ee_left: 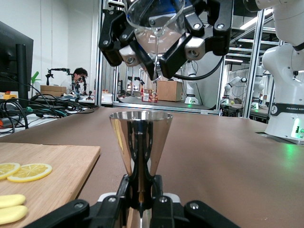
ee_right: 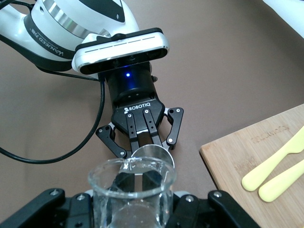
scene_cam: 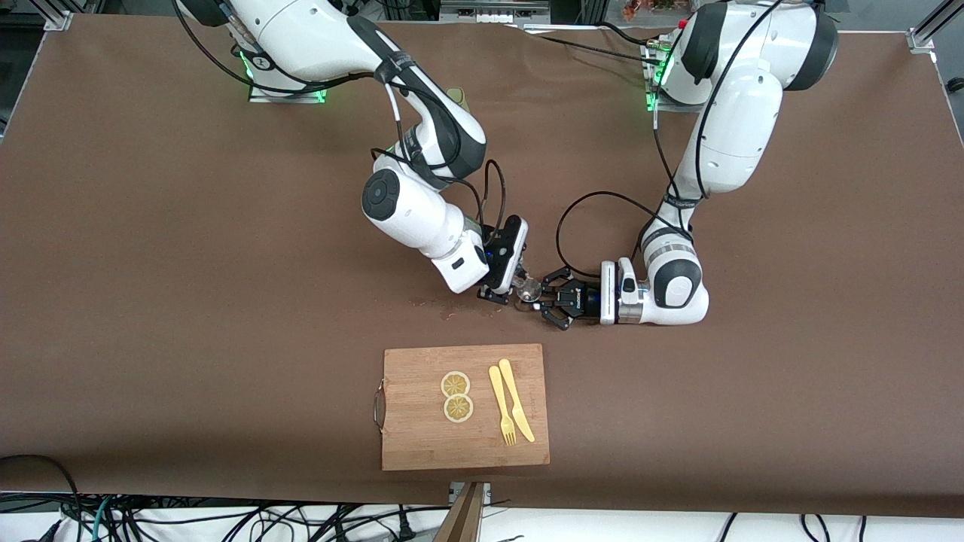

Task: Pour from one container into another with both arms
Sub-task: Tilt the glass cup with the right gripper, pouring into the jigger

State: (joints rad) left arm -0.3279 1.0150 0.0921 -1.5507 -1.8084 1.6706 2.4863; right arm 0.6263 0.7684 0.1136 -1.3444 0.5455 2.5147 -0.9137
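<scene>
Now: right pincer [ee_left: 159, 47] clamped on glass beaker [ee_left: 156, 23], tilted over metal jigger [ee_left: 140, 142]; thin clear stream falls from beaker lip into jigger cup. Left pincer [ee_right: 142, 142] pinched on jigger stem, jigger upright, low over desk [scene_cam: 151, 263] at mid-desk. Nearer front camera: board [scene_cam: 422, 444] with two lemon slices [scene_cam: 456, 396], yellow fork [scene_cam: 502, 405], yellow knife [scene_cam: 516, 399].

My clear beaker [ee_right: 130, 192] over the metal jigger [ee_right: 153, 155]
The left gripper [ee_right: 141, 142] clamps that jigger beside the wooden board [ee_right: 228, 156].
</scene>
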